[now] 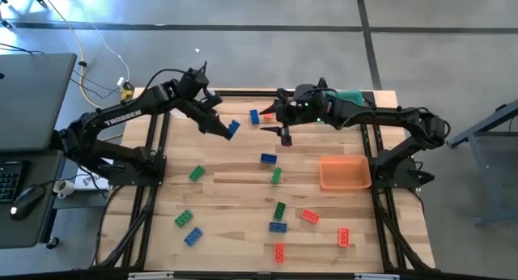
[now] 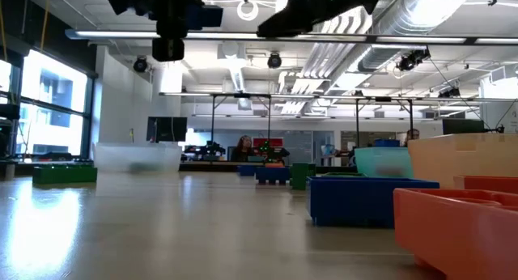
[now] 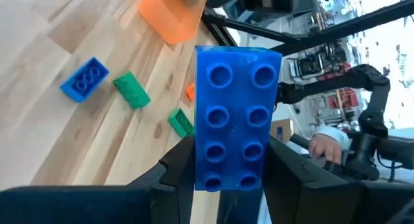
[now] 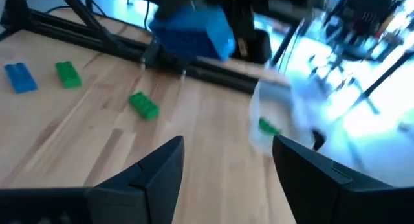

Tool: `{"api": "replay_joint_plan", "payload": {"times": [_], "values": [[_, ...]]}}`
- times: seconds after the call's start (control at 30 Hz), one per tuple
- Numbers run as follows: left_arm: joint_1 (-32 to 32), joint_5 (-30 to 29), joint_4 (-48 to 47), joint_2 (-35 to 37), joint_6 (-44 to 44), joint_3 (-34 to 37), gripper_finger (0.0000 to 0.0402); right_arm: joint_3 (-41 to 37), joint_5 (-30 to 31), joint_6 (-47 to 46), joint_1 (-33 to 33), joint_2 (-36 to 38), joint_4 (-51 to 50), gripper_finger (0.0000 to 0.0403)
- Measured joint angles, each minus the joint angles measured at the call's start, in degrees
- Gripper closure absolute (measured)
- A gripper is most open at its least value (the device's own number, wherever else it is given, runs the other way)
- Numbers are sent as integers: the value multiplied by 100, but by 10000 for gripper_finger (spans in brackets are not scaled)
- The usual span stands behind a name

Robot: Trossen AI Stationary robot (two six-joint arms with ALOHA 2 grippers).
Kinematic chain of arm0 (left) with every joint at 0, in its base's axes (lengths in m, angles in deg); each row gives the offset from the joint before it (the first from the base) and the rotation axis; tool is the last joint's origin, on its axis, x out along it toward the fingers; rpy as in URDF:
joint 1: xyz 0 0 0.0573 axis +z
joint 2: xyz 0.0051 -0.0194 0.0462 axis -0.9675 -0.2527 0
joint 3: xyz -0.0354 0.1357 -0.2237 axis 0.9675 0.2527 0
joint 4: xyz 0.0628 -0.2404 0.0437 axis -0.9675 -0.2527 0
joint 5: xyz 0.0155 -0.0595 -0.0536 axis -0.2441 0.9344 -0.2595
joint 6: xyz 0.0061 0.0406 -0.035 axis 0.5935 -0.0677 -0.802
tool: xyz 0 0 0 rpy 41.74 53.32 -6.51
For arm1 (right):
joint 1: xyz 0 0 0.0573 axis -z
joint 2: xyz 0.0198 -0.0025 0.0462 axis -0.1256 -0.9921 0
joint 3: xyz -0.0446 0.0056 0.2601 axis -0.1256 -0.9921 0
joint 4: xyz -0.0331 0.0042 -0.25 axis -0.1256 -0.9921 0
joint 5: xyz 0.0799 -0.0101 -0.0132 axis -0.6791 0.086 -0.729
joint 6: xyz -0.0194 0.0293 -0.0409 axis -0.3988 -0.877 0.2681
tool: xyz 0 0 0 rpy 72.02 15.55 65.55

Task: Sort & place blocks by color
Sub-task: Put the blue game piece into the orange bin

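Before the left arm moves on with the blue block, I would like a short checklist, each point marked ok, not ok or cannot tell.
1. Left gripper shut on the blue block: ok, fingers press on both sides.
2. Block lifted off the table: ok, it hangs in the air in the low view.
3. Right gripper empty and open: ok, nothing is between its fingers.
4. Arms apart: cannot tell; in the high view the right gripper is near the held block.
5. Tray for blue blocks: cannot tell; only the orange tray shows clearly, with nothing visible inside.
6. Blocks left loose on the table: not ok, many remain, such as a green block.
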Motion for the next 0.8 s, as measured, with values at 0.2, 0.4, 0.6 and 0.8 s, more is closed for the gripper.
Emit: {"api": "replay_joint_plan", "payload": {"times": [0.2, 0.4, 0.6, 0.8], "values": [[148, 713, -397, -332, 632, 0, 292, 0, 218, 141, -134, 0, 718, 178], [143, 1336, -297, -758, 1011, 0, 292, 165, 24, -171, -199, -4, 839, 178], [128, 1857, -274, -969, 1110, 0, 283, 504, -796, -790, -197, -4, 833, 178], [-23, 2001, -208, -1012, 1084, 0, 285, 518, -1002, -991, -199, -2, 721, 178]]}}
